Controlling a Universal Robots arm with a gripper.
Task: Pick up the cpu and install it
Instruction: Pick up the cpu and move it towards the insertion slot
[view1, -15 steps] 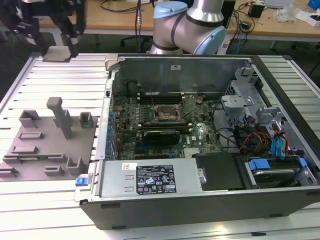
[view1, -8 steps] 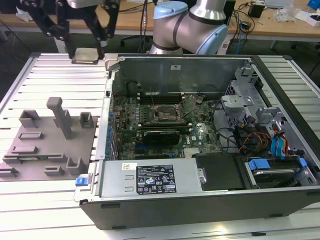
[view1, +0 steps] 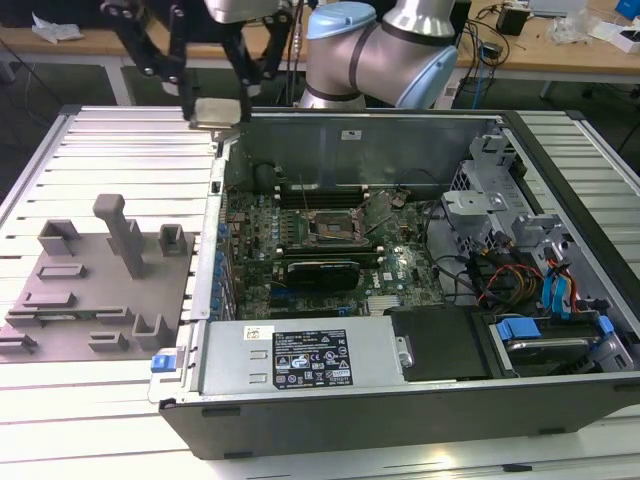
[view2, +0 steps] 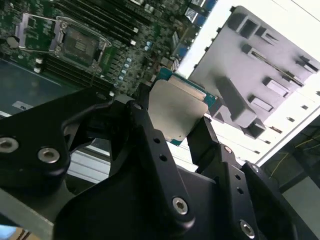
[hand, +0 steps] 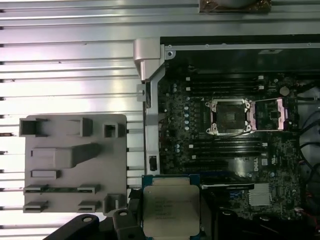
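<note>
A: Which step was this?
B: Carry, I'd say. The gripper (view1: 214, 108) had its fingers (view2: 202, 140) clamped on opposite edges of the cpu (view1: 216, 112). The chip looked lifted off the table (view1: 120, 160), upper left of the exterior view, just outside the computer case (view1: 450, 410) at its far corner.
A: Installed?
B: No. The socket (view1: 330, 228) sat mid-frame on the motherboard, well apart from the chip. In the first wrist view the socket (hand: 229, 116) looked open and empty, cover plate swung aside.
A: What would seating call for?
B: My guess: chip level, squared to the socket frame, lowered straight, no sideways shove.
A: The chip's look?
B: Flat square with a matte silver-grey lid. In the second wrist view the cpu (view2: 175, 112) showed a thin green board rim. The grey tray (view1: 90, 290) sat lower left, untouched.
</note>
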